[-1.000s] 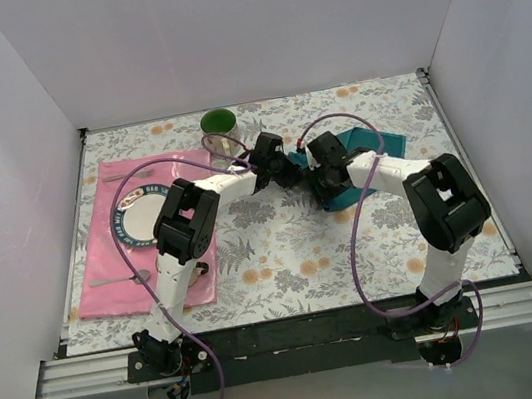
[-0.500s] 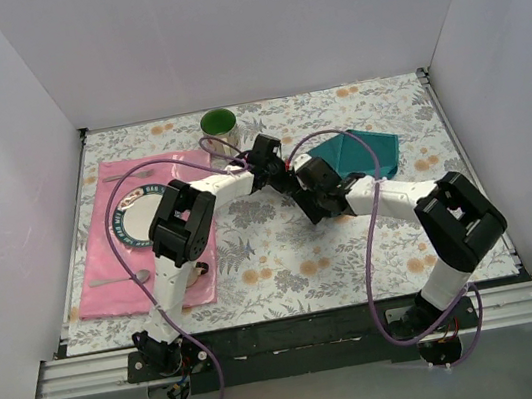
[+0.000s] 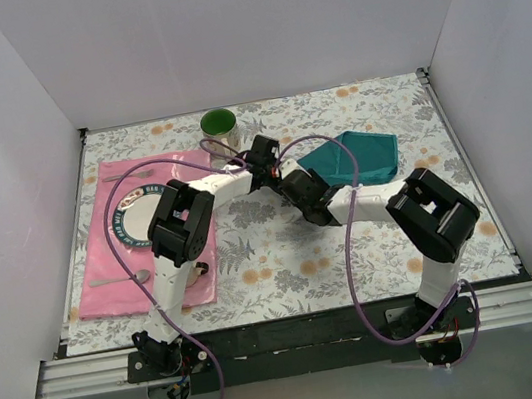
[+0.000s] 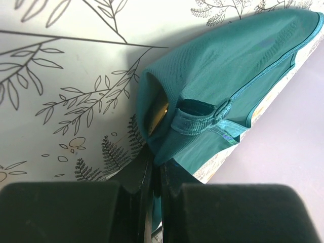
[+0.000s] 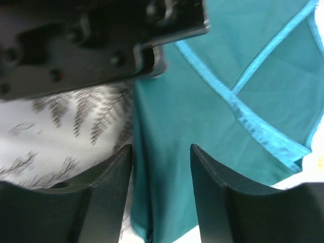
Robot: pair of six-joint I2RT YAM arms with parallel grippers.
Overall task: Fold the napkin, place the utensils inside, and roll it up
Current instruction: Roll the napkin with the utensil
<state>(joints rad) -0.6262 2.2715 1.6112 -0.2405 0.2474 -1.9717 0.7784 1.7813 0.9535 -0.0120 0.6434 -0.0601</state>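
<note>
The teal napkin (image 3: 353, 158) lies bunched at the back right of the table. My left gripper (image 3: 279, 169) is shut on its left corner. In the left wrist view the cloth (image 4: 223, 76) rises from between the closed fingers (image 4: 136, 177) into a lifted fold. My right gripper (image 3: 304, 193) sits just in front of that corner and is open. Its fingertips (image 5: 114, 167) straddle a hanging fold of the napkin (image 5: 228, 76) without pinching it. A spoon (image 3: 122, 279) lies on the pink placemat (image 3: 103, 256) at the left.
A plate (image 3: 137, 218) sits on the placemat, partly under the left arm. A green cup (image 3: 219, 123) stands at the back, close behind the left wrist. The left gripper's body (image 5: 91, 45) fills the top left of the right wrist view. White walls enclose the table.
The right gripper has turned but stayed at the napkin's left corner, beside the left gripper. More of the napkin now shows. The left gripper has stayed shut on the cloth.
</note>
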